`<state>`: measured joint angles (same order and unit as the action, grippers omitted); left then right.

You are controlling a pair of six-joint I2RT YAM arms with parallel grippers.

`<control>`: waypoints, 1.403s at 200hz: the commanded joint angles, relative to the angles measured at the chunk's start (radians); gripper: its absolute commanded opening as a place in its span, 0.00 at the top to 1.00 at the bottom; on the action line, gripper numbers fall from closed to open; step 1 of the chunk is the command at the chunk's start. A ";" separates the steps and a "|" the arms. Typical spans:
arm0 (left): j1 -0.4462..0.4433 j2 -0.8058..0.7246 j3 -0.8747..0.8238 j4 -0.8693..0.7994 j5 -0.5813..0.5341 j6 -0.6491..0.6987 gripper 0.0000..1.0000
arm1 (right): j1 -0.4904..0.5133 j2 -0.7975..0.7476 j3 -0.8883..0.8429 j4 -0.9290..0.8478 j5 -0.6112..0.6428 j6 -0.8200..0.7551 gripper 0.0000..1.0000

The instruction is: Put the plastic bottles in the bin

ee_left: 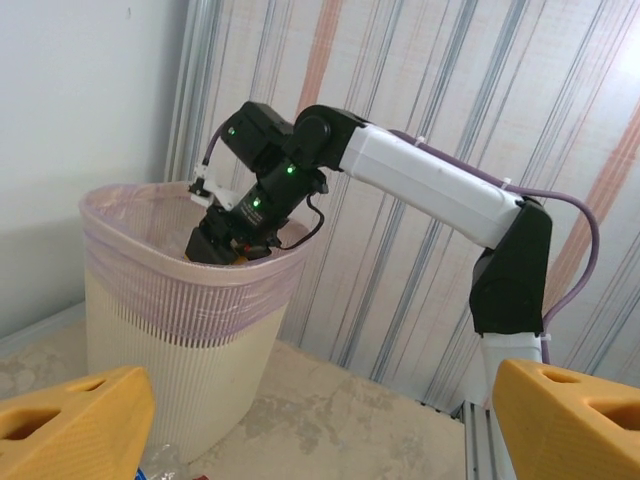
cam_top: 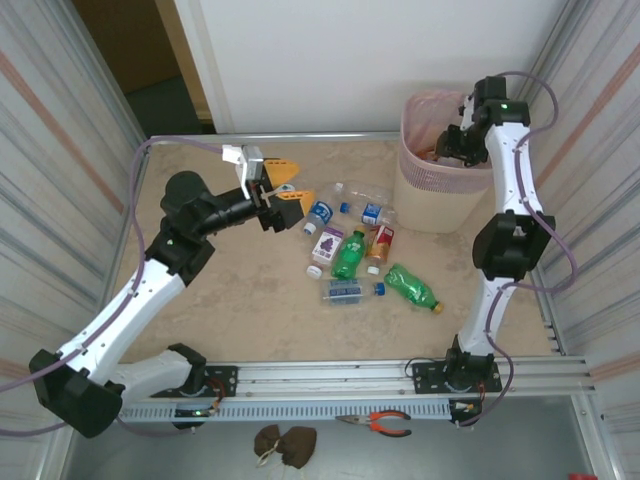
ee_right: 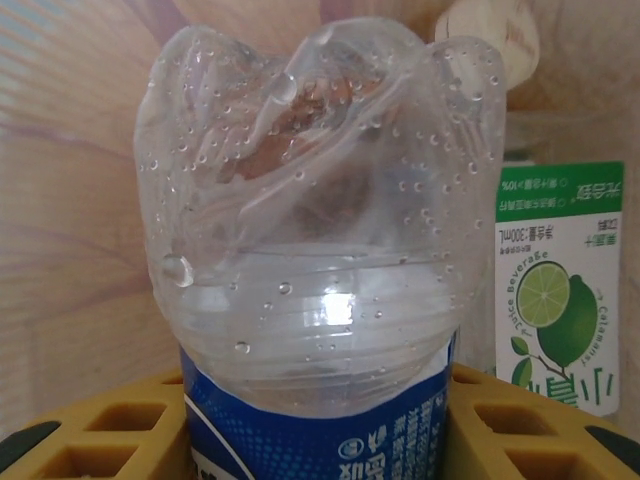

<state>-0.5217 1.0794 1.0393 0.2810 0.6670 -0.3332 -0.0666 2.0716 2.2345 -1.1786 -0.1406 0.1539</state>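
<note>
Well apart from plastic bottles (cam_top: pixel 348 256), pliers (cam_top: pixel 385 424)

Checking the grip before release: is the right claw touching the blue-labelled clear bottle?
Touching. Right wrist view: the bottle sits pinched between the right claw's yellow fingers, pressed against both.

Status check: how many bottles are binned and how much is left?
Done: a lime-label bottle already appears to lie in the beige pink-lined bin. In hand: the right gripper, over the bin, clamps a clear plastic bottle with a blue label. Left: roughly eight bottles in the tabletop pile; the open left gripper hovers beside it.
</note>
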 commanded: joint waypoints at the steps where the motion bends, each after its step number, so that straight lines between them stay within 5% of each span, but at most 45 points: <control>1: 0.012 -0.030 -0.011 0.001 -0.012 0.004 0.12 | 0.004 0.048 0.040 -0.071 0.041 -0.033 0.52; 114: 0.032 -0.036 -0.022 -0.014 -0.032 -0.003 0.12 | 0.010 0.103 0.111 -0.127 0.071 -0.033 0.25; 280: 0.068 0.077 0.044 -0.306 -0.201 0.012 0.17 | 0.036 -0.231 0.122 -0.105 0.080 -0.014 0.24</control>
<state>-0.4694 1.1316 1.0340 0.0669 0.5335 -0.3359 -0.0422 1.9209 2.3322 -1.2869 -0.0715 0.1406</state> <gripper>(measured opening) 0.836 0.761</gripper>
